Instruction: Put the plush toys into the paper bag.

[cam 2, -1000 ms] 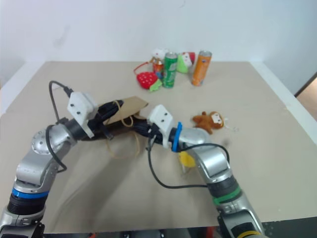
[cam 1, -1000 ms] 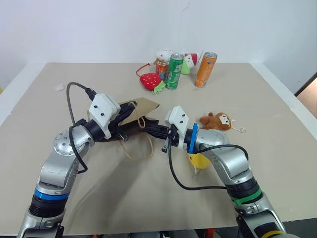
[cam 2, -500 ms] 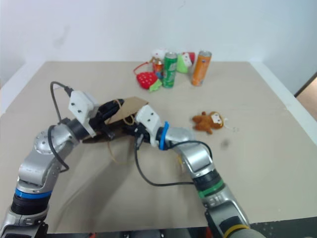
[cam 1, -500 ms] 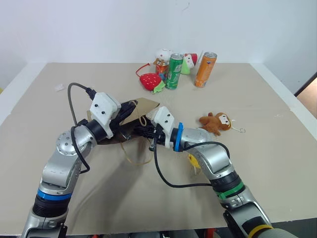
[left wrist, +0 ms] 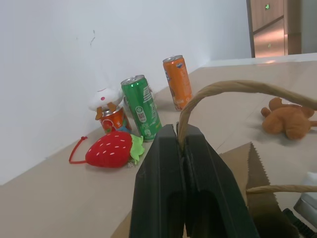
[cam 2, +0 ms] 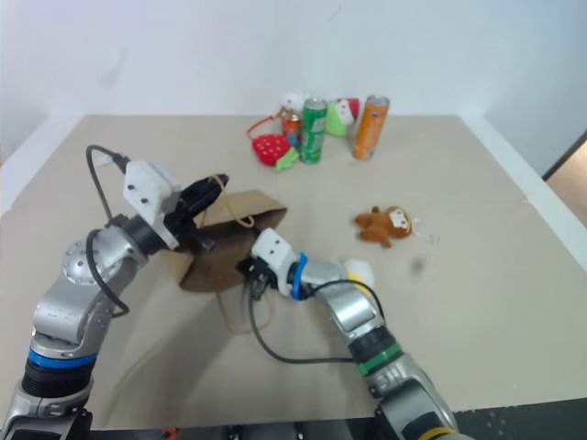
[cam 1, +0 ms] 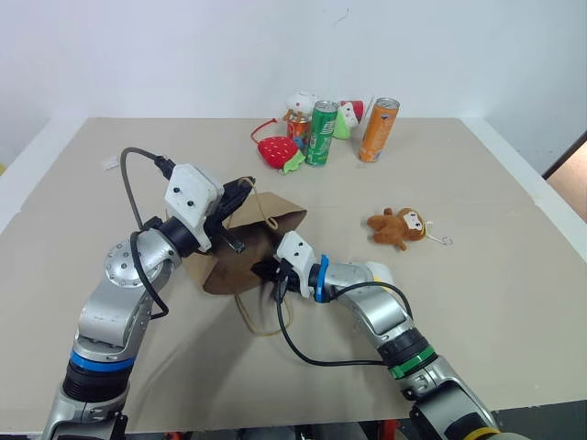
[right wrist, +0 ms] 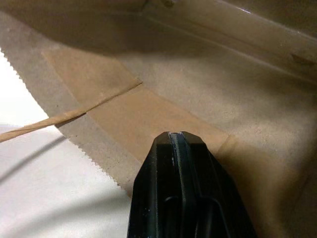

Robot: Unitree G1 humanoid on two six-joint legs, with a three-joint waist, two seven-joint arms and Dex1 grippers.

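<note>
The brown paper bag (cam 1: 278, 223) lies on its side mid-table, mouth toward me and held partly open. My left gripper (left wrist: 179, 130) is shut on the bag's upper cord handle (left wrist: 237, 87) and holds it up above the table. My right gripper (right wrist: 173, 136) is shut with nothing in it, its tip inside the bag's mouth against the lower inner wall. The bag's other handle (cam 1: 261, 316) lies loose on the table. The brown monkey plush (cam 1: 397, 226) lies right of the bag. The yellow-and-white ball plush (cam 2: 356, 269) peeks out behind my right forearm.
At the table's far edge stand a green can (cam 1: 322, 133), an orange can (cam 1: 380, 129), a red strawberry plush (cam 1: 278, 149) and small white-and-red figurines (cam 1: 303, 103). Bare tabletop (cam 1: 495, 302) spreads to the right and front of the bag.
My right gripper has dropped and slid left into the bag's mouth. The mouth now gapes wider, and the lower handle hangs onto the table. The left gripper kept its hold in place.
</note>
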